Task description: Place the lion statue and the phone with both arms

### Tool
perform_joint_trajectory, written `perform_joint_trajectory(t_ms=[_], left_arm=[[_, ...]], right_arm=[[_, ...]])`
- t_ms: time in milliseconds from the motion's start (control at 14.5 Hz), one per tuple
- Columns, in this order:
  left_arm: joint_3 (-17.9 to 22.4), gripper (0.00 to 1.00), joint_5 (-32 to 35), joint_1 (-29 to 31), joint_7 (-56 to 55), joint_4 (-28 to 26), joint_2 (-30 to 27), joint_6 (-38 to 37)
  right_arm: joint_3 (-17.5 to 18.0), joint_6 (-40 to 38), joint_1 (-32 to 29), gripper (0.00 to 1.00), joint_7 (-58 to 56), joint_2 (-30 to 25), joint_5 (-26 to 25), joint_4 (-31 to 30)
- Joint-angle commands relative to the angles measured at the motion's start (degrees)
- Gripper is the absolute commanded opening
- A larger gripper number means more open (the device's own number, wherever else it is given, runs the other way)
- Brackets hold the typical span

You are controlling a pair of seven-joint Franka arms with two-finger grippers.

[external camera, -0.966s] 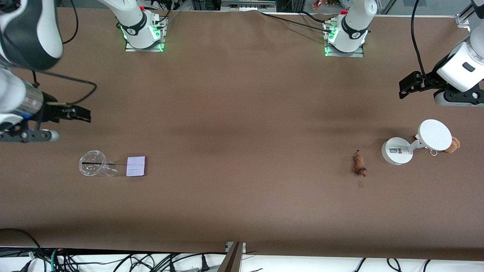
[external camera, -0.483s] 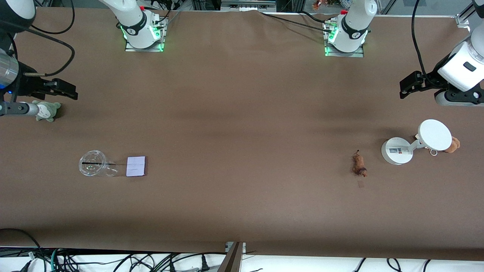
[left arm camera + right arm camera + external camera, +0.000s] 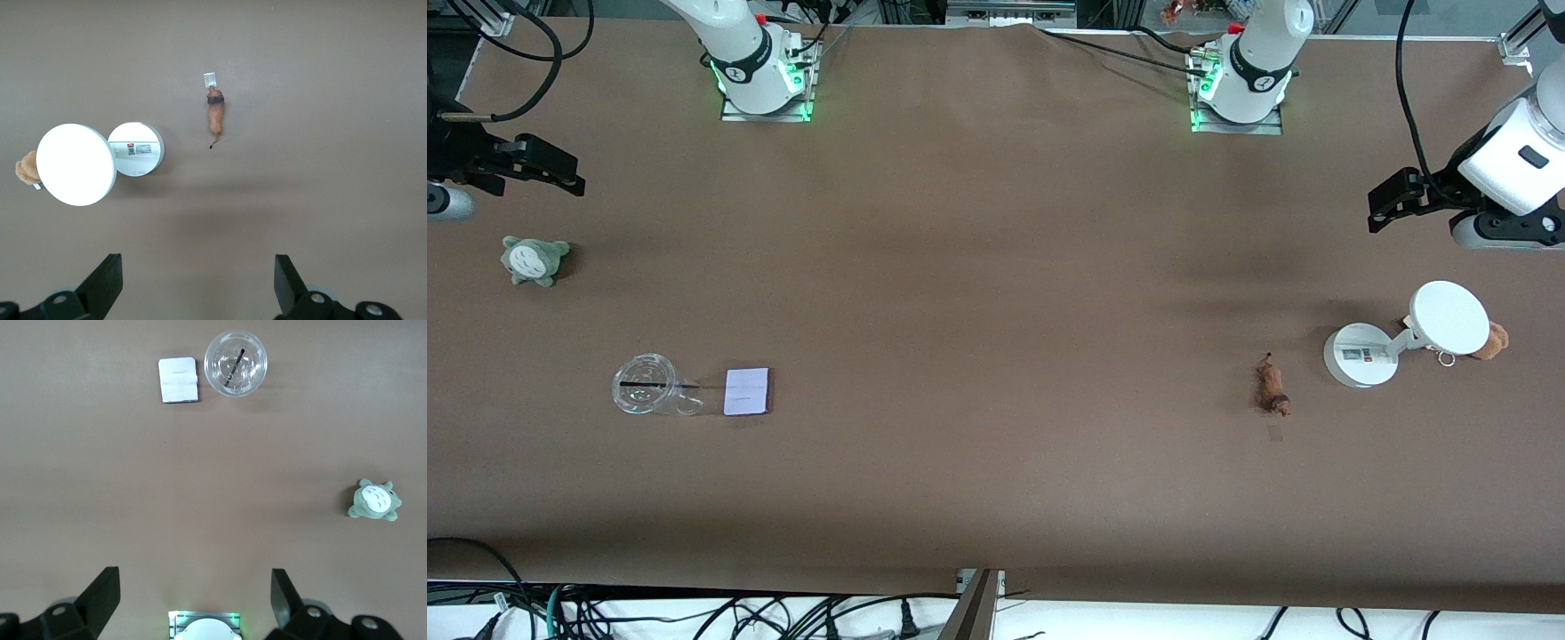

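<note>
The lion statue (image 3: 1272, 388), a small brown-orange figurine, lies on the brown table toward the left arm's end, beside the white stand; the left wrist view shows it (image 3: 215, 112) apart from the fingers. The phone (image 3: 747, 391), a flat pale rectangle, lies toward the right arm's end next to a clear cup, and the right wrist view shows it too (image 3: 178, 379). My left gripper (image 3: 1383, 203) hangs open and empty over bare table at its end (image 3: 198, 283). My right gripper (image 3: 560, 173) hangs open and empty over bare table at its end (image 3: 193, 600).
A clear cup (image 3: 646, 385) with a dark straw stands beside the phone. A grey-green plush (image 3: 533, 259) sits farther from the front camera than the cup. A white round stand (image 3: 1360, 356) and a brown plush (image 3: 1492, 340) sit beside the lion.
The right arm has drawn back toward its end of the table and away from the phone, uncovering the grey-green plush. The left arm has hardly moved. Both grippers stay open.
</note>
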Motion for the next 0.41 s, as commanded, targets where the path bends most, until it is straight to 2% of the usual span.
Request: perform_joint_trajectory(t_ms=[0,345], left_arm=[[-0.6,1.0,0.9,0.2,0.8,0.4,-0.1,-0.2],[0.0,1.0,0.9,0.3,1.2,0.6,-0.2,-0.2]], right_arm=[[0.9,-0.9,-1.1,1.0,-1.0,1.2,-0.6,1.2],[0.9,-0.6,-1.1,1.0,-0.8,1.5,-0.6,1.5]])
